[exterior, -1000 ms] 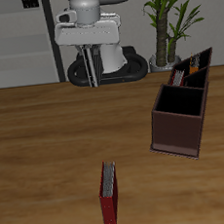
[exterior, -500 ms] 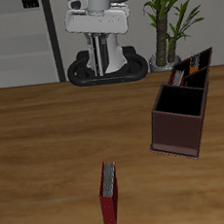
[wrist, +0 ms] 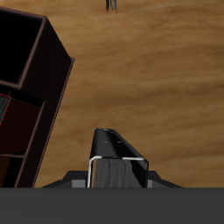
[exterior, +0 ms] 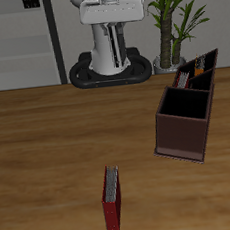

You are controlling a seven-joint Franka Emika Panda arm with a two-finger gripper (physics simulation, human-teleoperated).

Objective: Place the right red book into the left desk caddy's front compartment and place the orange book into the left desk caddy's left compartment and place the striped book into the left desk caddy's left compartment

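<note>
Up near the table's back hangs the gripper (wrist: pixel 118 156); whether its fingers are spread or pressed together cannot be told. To the right stands the brown caddy, where orange and red books (exterior: pixel 186 76) poke up, too small to tell apart, at its back. Only a dark red book (exterior: pixel 112 201) lies loose near the front edge, so the placing is not finished yet; the next move calls for a reach for that book. No writing is legible
</note>
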